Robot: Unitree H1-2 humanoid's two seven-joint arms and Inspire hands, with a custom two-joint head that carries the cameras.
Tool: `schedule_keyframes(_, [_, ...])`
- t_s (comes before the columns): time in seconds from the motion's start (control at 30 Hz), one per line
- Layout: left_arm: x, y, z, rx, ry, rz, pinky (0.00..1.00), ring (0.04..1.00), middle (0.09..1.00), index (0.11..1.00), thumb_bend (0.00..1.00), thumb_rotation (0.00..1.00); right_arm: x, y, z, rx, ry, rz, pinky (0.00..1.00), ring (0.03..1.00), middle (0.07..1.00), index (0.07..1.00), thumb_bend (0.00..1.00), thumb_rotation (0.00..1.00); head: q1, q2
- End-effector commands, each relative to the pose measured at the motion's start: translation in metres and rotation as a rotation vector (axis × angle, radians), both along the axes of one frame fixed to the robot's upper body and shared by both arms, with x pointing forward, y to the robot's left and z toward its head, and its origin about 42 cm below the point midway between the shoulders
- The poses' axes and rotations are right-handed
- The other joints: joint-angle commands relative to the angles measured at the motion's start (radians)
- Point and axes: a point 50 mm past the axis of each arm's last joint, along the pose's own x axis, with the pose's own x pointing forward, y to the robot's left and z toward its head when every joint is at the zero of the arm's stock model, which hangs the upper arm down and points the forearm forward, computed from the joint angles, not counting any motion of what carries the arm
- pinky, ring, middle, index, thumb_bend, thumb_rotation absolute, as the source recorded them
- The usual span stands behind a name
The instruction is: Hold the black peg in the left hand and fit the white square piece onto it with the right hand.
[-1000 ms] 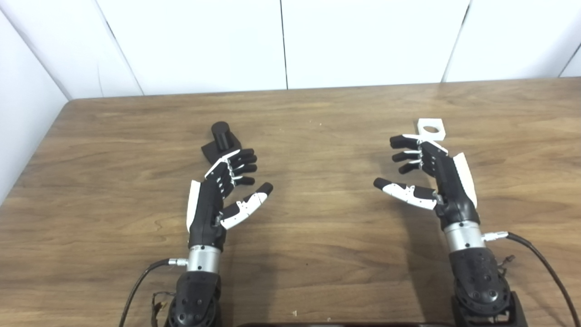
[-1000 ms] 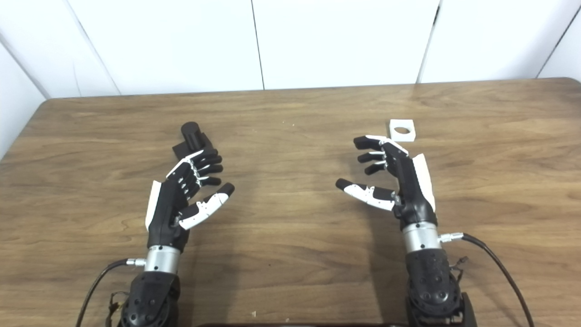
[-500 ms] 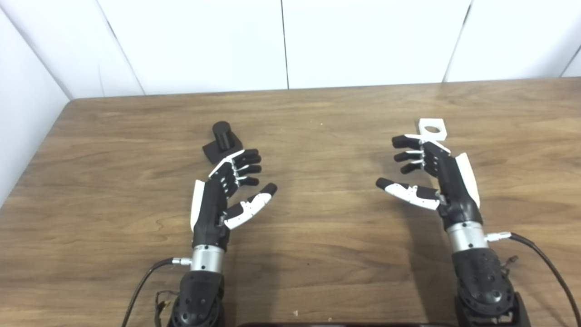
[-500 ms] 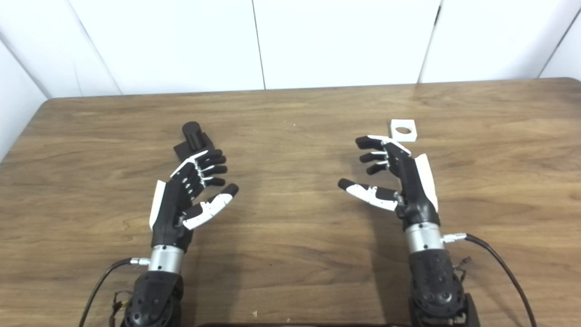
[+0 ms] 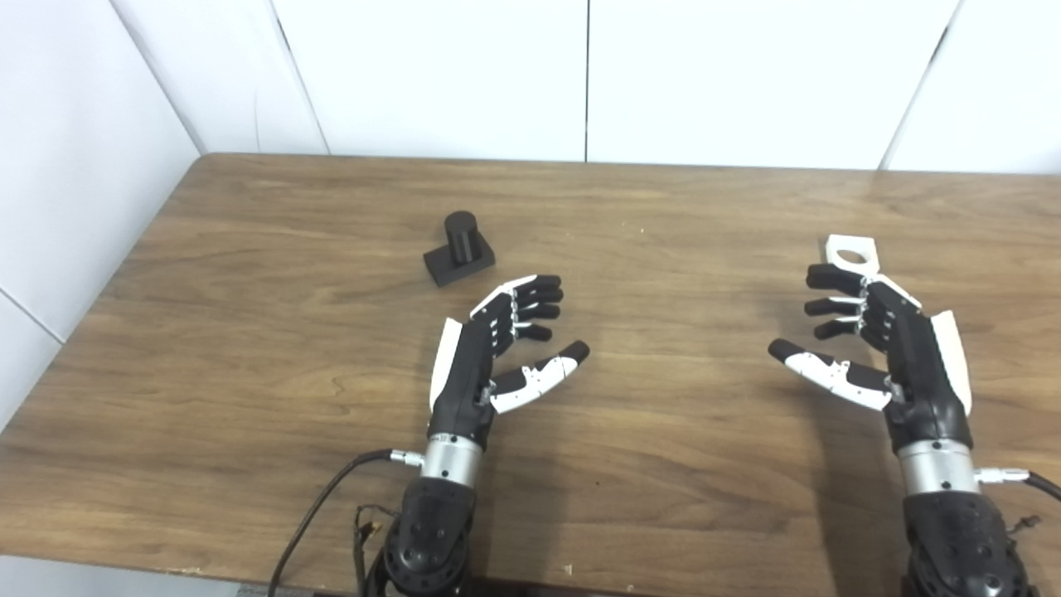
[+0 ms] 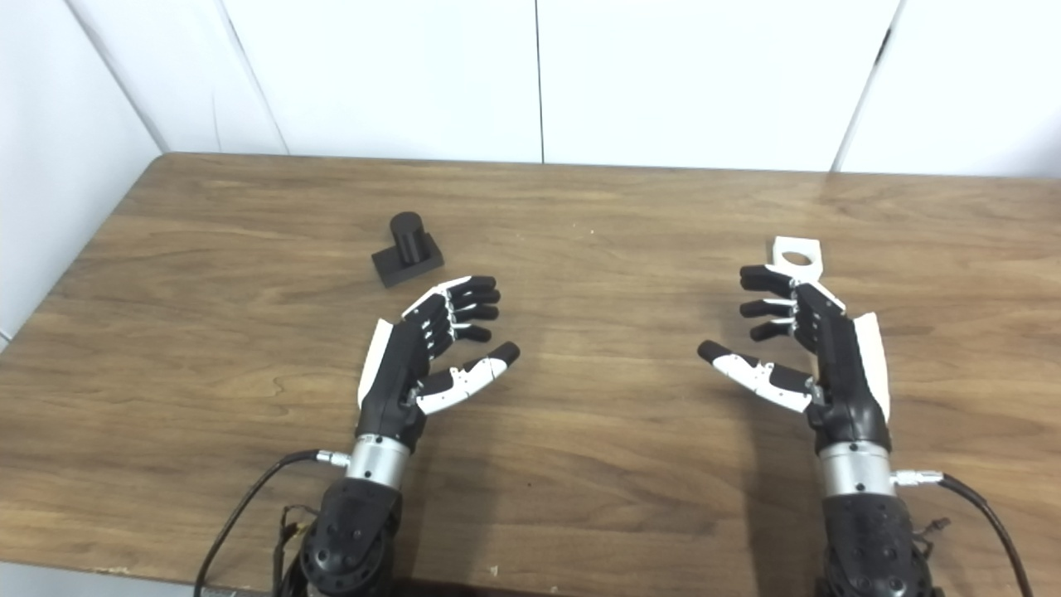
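A wooden desk [image 5: 249, 348] is carrying two small things. The black peg [image 5: 460, 249] is standing upright on its square base toward the far left corner, and the white square piece [image 5: 851, 251] is lying flat toward the far right edge.

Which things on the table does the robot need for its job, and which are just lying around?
Needed:
black peg, standing on its base
white square piece, lying flat
left hand, open
right hand, open

Just there:
table
cables at the wrists
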Motion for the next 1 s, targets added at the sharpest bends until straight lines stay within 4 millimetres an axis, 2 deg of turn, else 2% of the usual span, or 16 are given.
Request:
schedule_keyframes(0.0, [0.009, 0.000, 0.023, 0.016, -0.101, 0.012, 0.58, 0.718, 0.742, 0.709, 0.60, 0.09, 0.004, 0.003, 0.018, 0.004, -0.069, 0.011, 0.52, 0.641, 0.727, 0.691, 0.59, 0.00, 0.000, 0.002])
schedule_keyframes(0.13, [0.012, 0.005, 0.028, 0.038, -0.104, 0.018, 0.58, 0.721, 0.751, 0.711, 0.61, 0.10, 0.004, 0.003, 0.019, 0.006, -0.069, 0.017, 0.51, 0.634, 0.715, 0.686, 0.60, 0.00, -0.004, 0.001])
schedule_keyframes(0.33, [0.021, 0.020, 0.038, 0.125, -0.125, 0.048, 0.59, 0.704, 0.744, 0.692, 0.64, 0.05, 0.004, 0.003, 0.020, 0.008, -0.068, 0.025, 0.51, 0.621, 0.692, 0.674, 0.60, 0.00, -0.002, 0.000])
schedule_keyframes(0.63, [0.037, 0.040, 0.055, 0.268, -0.142, 0.147, 0.55, 0.682, 0.728, 0.683, 0.71, 0.13, 0.004, 0.001, 0.021, 0.003, -0.064, 0.018, 0.51, 0.617, 0.686, 0.668, 0.60, 0.00, -0.009, 0.002])
schedule_keyframes(0.97, [0.048, 0.054, 0.076, 0.461, -0.188, 0.242, 0.66, 0.752, 0.754, 0.698, 0.70, 0.19, 0.005, 0.000, 0.020, -0.003, -0.061, 0.016, 0.51, 0.619, 0.689, 0.670, 0.59, 0.00, -0.006, 0.003])
